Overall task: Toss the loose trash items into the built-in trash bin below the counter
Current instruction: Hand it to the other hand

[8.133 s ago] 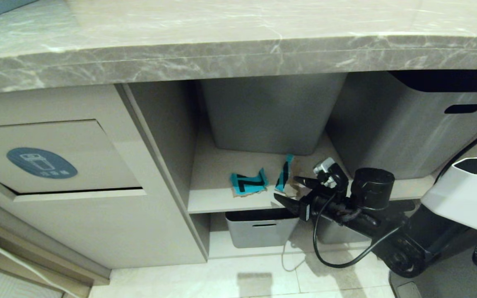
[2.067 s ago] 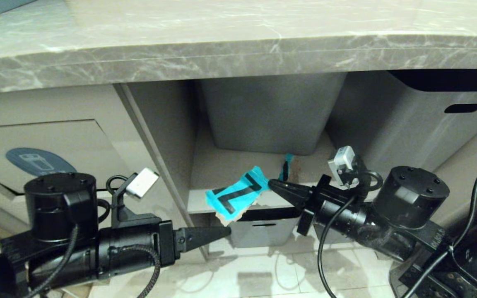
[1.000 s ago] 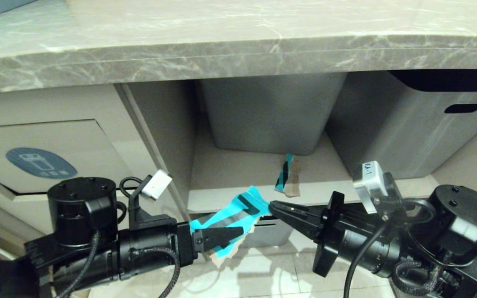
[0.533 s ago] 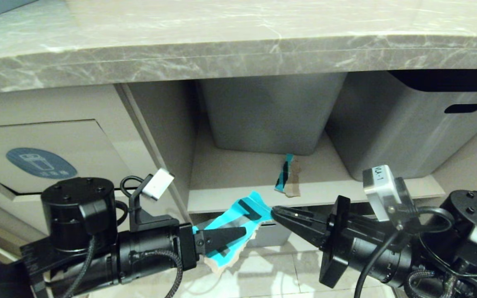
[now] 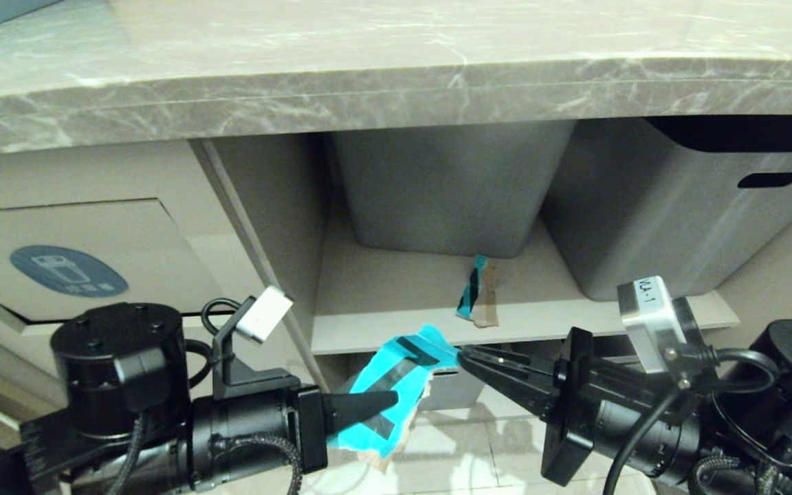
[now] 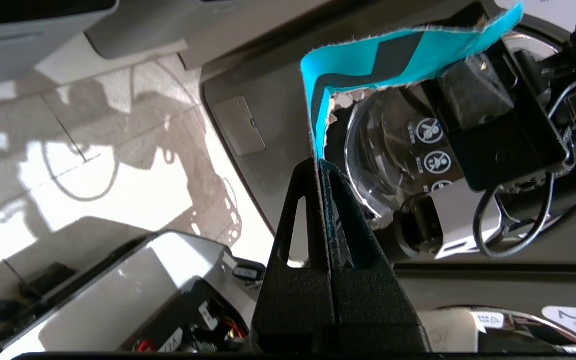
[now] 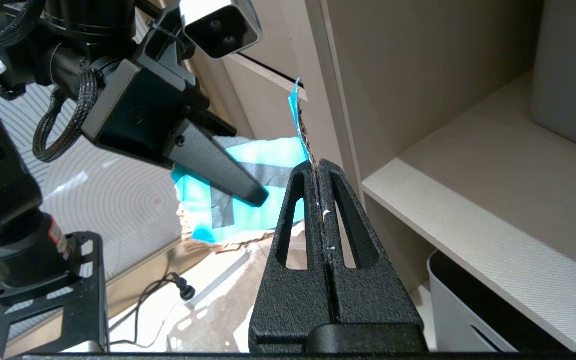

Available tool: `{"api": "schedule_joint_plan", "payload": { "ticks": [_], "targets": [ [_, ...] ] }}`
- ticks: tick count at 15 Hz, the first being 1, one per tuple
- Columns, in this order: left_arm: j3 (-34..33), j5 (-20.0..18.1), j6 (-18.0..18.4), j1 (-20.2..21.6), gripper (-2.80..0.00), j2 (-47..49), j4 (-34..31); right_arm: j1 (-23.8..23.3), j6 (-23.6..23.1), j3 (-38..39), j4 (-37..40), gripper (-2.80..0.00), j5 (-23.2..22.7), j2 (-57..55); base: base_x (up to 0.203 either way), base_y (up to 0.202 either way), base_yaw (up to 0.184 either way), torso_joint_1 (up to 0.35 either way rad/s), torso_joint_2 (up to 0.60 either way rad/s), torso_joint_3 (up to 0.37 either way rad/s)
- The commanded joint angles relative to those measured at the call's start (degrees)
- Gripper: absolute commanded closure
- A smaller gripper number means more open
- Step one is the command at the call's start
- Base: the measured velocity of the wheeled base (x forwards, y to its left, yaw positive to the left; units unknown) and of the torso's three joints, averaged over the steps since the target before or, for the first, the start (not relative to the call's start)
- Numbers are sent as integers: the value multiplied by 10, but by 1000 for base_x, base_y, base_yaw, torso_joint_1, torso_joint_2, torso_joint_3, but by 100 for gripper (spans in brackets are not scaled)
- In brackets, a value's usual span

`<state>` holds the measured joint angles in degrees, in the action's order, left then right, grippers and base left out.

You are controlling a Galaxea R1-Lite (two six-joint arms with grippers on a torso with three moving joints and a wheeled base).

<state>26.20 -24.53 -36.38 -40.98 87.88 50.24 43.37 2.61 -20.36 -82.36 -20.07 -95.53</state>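
So the teal scrap (image 5: 396, 395), low centre, is being pinched shut by both the left gripper (image 5: 389, 401) and right gripper (image 5: 468, 355) mid-handover, and the right's release is probably being called for next, before the flap (image 5: 93, 258) at left.

You can't see all of the teal scrap (image 5: 396, 395): the left gripper (image 5: 386, 402) covers part of it. Tabletop (image 5: 396, 75) is cut off on both sides and at the top. The flap sticker (image 5: 68, 271) icon text is too small to read. Lower tub (image 5: 447, 392) is mostly hidden behind the scrap and the right gripper (image 5: 468, 357). Second scrap (image 5: 478, 299) on the shelf: print unclear.
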Motion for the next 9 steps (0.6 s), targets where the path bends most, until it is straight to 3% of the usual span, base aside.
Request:
{"api": "schedule_joint_plan", "payload": {
  "ticks": [1, 2, 3, 6, 9],
  "targets": [
    [-14, -2, -2, -4, 0, -14, 3, 0, 0, 0, -5, 0, -1, 0, 0, 0, 0, 0, 0, 0],
    [-20, -2, -2, -4, 0, -19, 3, 0, -1, 0, -4, 0, 0, 0, 0, 0, 0, 0, 0, 0],
    [-25, -2, -2, -4, 0, -24, 2, 0, -3, 3, -4, -280, 0, -1, 0, 0, 0, 0, 0, 0],
    [-30, 3, -1, -3, 0, -30, 2, 0, 0, 11, -4, -280, 1, 4, 0, 0, 0, 0, 0, 0],
    [-29, 36, -6, 8, 0, -34, 0, -2, 0, 27, -5, -280, 3, 39, 0, 0, 0, 0, 0, 0]
  ]
}}
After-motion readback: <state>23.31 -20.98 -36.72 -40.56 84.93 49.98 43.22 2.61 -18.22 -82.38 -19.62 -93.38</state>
